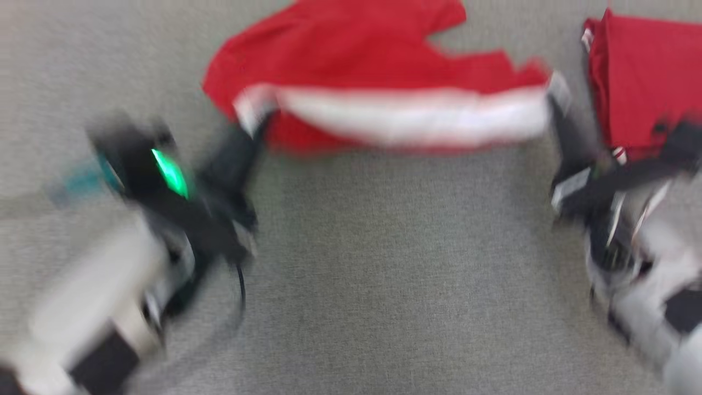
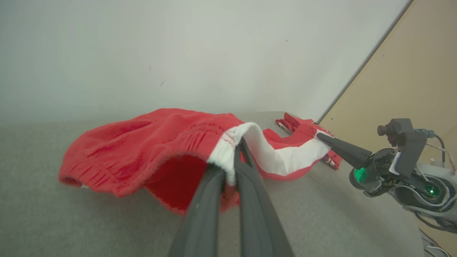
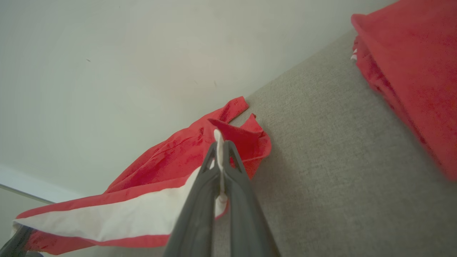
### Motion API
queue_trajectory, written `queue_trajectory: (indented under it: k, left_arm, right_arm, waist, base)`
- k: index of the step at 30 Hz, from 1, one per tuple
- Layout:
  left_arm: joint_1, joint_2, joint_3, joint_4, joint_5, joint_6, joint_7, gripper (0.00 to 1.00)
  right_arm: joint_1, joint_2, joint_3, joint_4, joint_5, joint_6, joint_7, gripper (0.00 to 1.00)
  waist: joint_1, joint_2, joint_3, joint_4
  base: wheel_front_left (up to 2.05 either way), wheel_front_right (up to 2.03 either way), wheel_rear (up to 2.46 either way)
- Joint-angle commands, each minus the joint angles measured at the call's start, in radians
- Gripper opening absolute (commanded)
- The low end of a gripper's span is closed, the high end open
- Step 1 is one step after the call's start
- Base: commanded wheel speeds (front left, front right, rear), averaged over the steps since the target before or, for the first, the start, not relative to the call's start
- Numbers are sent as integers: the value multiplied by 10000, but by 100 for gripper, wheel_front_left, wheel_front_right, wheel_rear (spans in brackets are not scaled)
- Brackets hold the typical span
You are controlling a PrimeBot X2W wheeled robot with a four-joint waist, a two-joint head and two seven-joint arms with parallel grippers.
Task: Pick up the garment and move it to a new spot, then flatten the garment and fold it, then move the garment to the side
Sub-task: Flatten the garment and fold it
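The garment (image 1: 356, 49), seemingly light and limp, sags between the left gripper (image 2: 238, 150) and right gripper (image 3: 220, 146), each clamped on an end of its white band (image 2: 285, 157).

The dark left claw (image 1: 256, 119) carries a green light (image 1: 170, 173).

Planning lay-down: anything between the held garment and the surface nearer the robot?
Nothing visible. Left gripper and right gripper pinch the white band of the garment; a folded red pile lies to the right.
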Motion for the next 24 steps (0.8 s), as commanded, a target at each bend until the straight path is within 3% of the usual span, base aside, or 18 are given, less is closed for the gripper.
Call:
queue_trajectory:
  k: [1, 12, 24]
  left_arm:
    - [580, 27, -54, -81, 240, -8, -18, 0]
    - [5514, -399, 1008, -73, 1435, -25, -22, 0]
    - [7871, -399, 1791, -389, 3807, -14, -22, 0]
  right_arm:
    - [504, -47, 92, -248, 158, 7, -33, 0]
    - [4920, -1032, 12, -2497, 1467, 7, -374, 0]
    - [7779, -1921, 474, -4184, 2446, 7, -52, 0]
  waist:
    - [3, 1, -696, 224]
    - [3, 1, -2337, 547]
    - [3, 1, -2875, 689]
  base:
    - [0, 0, 0]
    - [0, 0, 0]
    - [0, 0, 0]
